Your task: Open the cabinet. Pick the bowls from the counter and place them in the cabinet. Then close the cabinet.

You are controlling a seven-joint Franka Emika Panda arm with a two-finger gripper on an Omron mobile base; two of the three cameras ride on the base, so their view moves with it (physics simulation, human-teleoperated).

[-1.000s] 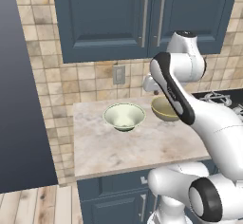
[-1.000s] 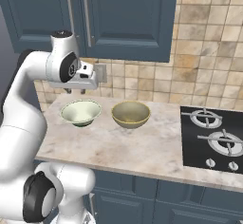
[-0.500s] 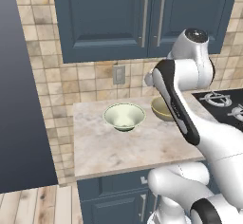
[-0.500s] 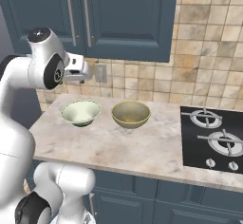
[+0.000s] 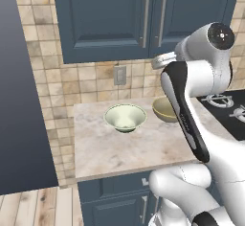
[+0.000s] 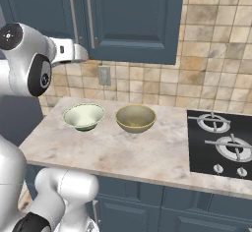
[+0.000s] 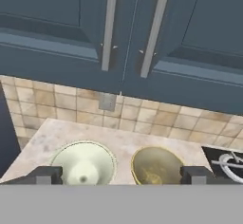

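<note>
Dark fingertips of the gripper stand wide apart, holding nothing. Below the cabinet, doors closed, sit the cream bowl and mustard bowl: likely rigid, light, best pinched at the rim.

The white arm is covering the right side of the mustard bowl in the left base view. The picture tops are cutting off the cabinet doors. The right edge is cutting the stovetop, whose knobs are too small to read.
</note>
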